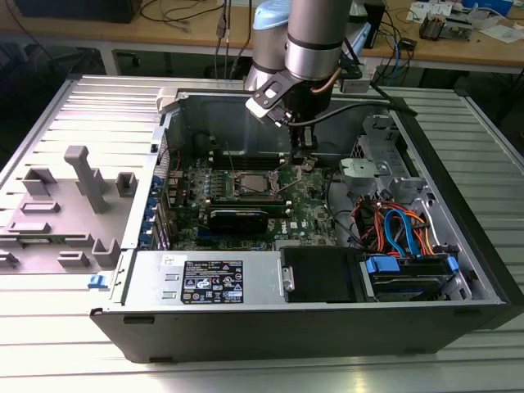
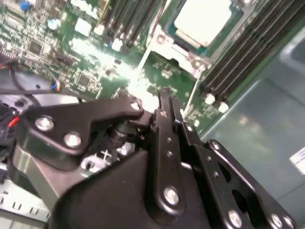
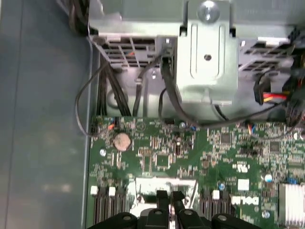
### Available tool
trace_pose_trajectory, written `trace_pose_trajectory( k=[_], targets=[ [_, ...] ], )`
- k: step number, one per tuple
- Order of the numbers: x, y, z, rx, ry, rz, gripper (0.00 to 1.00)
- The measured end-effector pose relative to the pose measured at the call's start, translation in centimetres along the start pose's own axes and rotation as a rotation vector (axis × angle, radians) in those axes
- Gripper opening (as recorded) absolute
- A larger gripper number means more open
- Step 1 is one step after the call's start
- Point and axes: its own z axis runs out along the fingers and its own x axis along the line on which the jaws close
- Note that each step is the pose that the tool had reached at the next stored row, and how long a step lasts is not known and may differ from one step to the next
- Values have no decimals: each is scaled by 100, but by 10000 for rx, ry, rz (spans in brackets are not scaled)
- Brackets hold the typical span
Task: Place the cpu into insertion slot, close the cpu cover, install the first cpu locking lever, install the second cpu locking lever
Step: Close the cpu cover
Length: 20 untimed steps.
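In the exterior view my gripper (image 1: 304, 161) hangs low over the green motherboard (image 1: 311, 217), just to the exterior view's right of the insertion slot (image 1: 250, 182). Its black fingers (image 2: 165, 102) are nearly shut, most likely with something thin between them. In the second wrist view the cpu (image 2: 207, 19) lies in the slot, silvery top up. The cpu cover (image 2: 183, 45) frames it, lying flat. A thin metal locking lever (image 2: 190, 93) sticks out from the socket close to my fingertips. In the first wrist view the fingertips (image 3: 162, 196) sit over the socket's silvery rim (image 3: 164, 183).
Memory slots (image 2: 238, 52) flank the socket. A long black card (image 1: 237, 217) lies in front of it. A metal drive cage (image 1: 372, 168) and coloured cables (image 1: 401, 229) fill the exterior view's right. The power supply (image 1: 205, 282) sits in front, a grey plastic shroud (image 1: 74, 196) outside the case.
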Motion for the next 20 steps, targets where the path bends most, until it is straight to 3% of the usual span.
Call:
trace_pose_trajectory(
  k=[6, 10, 13, 18, 20],
  targets=[
    [6, 201, 5, 23, -95, -5, 17],
    [15, 292, 17, 57, -99, -5, 17],
    [22, 330, 49, 101, -99, -6, 17],
    [25, 330, 169, 191, -97, -7, 17],
    [24, 330, 184, 194, -100, -8, 17]
  ],
)
